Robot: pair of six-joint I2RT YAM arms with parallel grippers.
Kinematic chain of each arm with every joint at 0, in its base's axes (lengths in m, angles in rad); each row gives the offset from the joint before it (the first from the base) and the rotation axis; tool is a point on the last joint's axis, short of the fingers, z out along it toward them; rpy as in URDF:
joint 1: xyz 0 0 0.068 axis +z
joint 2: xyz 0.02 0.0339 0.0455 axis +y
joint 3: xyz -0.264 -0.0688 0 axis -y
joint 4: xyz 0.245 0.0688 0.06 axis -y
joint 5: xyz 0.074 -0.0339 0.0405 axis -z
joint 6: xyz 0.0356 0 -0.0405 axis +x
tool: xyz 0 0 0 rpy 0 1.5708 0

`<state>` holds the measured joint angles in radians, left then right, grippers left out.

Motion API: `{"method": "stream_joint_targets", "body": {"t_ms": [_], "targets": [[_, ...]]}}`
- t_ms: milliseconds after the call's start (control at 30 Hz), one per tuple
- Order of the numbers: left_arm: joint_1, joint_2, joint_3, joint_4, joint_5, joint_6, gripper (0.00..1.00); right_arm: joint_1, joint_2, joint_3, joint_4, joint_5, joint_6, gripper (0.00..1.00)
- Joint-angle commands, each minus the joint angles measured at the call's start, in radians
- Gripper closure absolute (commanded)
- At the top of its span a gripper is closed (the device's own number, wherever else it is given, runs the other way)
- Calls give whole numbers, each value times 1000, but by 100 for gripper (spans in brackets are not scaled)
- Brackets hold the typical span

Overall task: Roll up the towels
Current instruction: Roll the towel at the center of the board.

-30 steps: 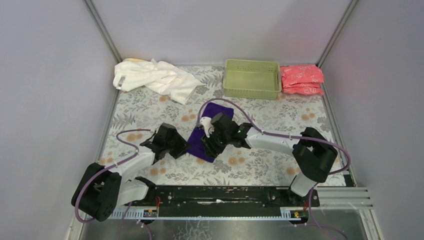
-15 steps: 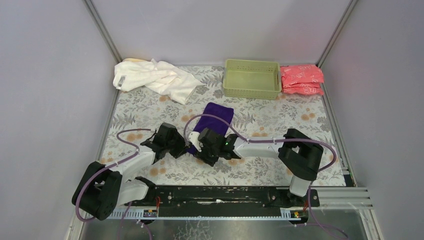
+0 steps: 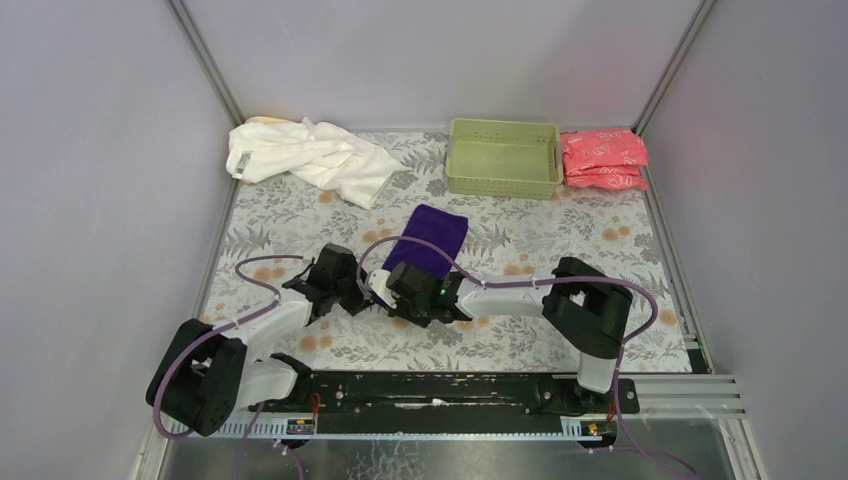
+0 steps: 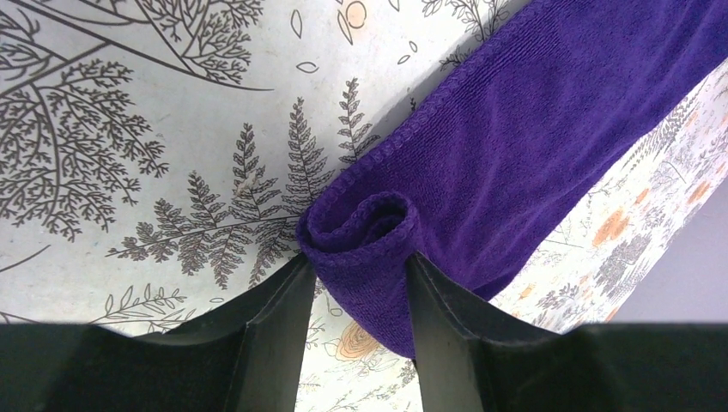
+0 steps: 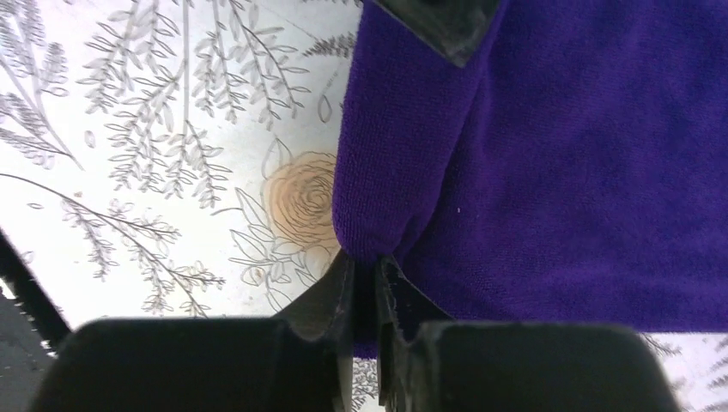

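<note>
Two grippers at the near end of your purple towel [image 3: 432, 232], mid-table: left gripper [image 4: 356, 262] clasps the small started roll, right gripper [image 5: 365, 270] pinches narrow on the roll's other end. Advance them unevenly and the roll would likely skew or slacken. Dark terry, remainder flat, running toward the basket [image 3: 503, 157].

Purple towel [image 3: 432, 236]: small, dark terry, lying mid-table [image 3: 560, 240], long axis running near-left to far-right. Its near end is curled into a small tight roll; the rest lies flat and unrolled. White towel [image 3: 310, 155]: large, crumpled in a loose heap at the far left corner. Yellow towel [image 3: 262, 121]: pale, only an edge shows behind the white heap.
</note>
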<state>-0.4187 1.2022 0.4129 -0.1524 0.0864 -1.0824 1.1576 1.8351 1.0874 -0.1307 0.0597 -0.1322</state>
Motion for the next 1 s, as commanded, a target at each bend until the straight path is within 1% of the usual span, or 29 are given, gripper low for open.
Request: {"method": "stream_joint_targets", "body": {"t_ms": [0, 67, 233, 333, 467, 500, 567, 600, 633, 800, 967], "targets": [[3, 9, -24, -121, -64, 48, 55, -21, 20, 28, -52, -205, 49, 93], [3, -27, -14, -150, -81, 47, 53, -60, 21, 46, -59, -357, 91, 97], [3, -122, 21, -231, -98, 50, 40, -186, 53, 48, 7, -667, 240, 98], [3, -171, 44, -276, -101, 50, 37, -258, 80, 33, 80, -801, 326, 98], [3, -213, 51, -307, -89, 51, 36, -332, 125, -11, 210, -952, 459, 98], [3, -215, 50, -306, -84, 50, 36, -349, 138, -30, 257, -988, 471, 98], [3, -212, 52, -289, -67, 50, 35, -375, 161, -58, 339, -1033, 471, 98], [3, -209, 55, -277, -56, 48, 35, -385, 172, -64, 364, -1047, 585, 97], [3, -205, 57, -261, -45, 45, 34, -392, 185, -63, 366, -1057, 614, 97], [2, -131, 94, -203, -34, 59, 33, -429, 239, -77, 398, -1086, 678, 97], [2, -63, 127, -168, -48, 83, 34, -447, 260, -69, 362, -1066, 680, 97]]}}
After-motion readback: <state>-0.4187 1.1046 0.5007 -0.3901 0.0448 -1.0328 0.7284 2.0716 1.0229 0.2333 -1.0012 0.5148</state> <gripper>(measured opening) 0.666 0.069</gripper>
